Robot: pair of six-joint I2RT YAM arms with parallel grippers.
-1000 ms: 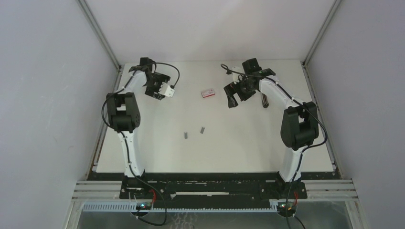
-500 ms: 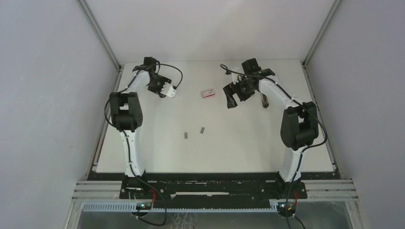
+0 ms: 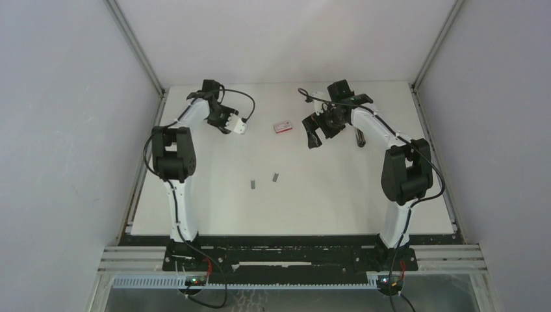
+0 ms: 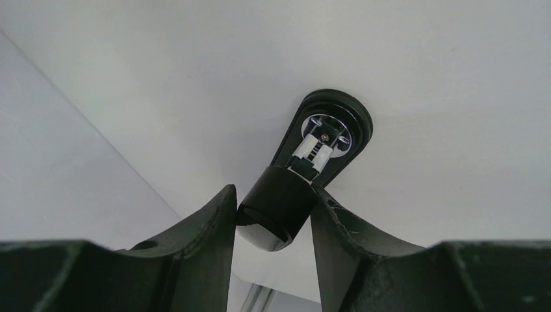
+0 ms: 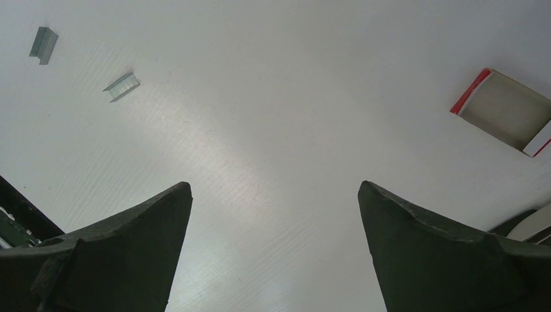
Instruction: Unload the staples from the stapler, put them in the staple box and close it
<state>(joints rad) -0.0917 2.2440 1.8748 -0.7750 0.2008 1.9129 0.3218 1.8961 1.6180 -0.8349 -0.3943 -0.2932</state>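
Left gripper (image 4: pixel 273 196) is pinching the black stapler (image 4: pixel 323 133) by one end; looks like both fingers touch it, hard to be sure. Right gripper (image 5: pixel 274 188) is spread wide above the table (image 5: pixel 279 97), where the staples (image 5: pixel 121 86) lie loose.

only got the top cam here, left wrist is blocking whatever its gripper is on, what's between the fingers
Observer: Left wrist view: the rounded end of a black stapler sits in the left gripper; both fingers look pressed on its sides.
Operator: is the magazine showing
Observer: Yes, a chrome channel with a white part in it is exposed beyond the fingers.
Operator: and the other side, carrying anything
Observer: No. In its wrist view the right gripper is wide open, and only white table shows between its fingers.
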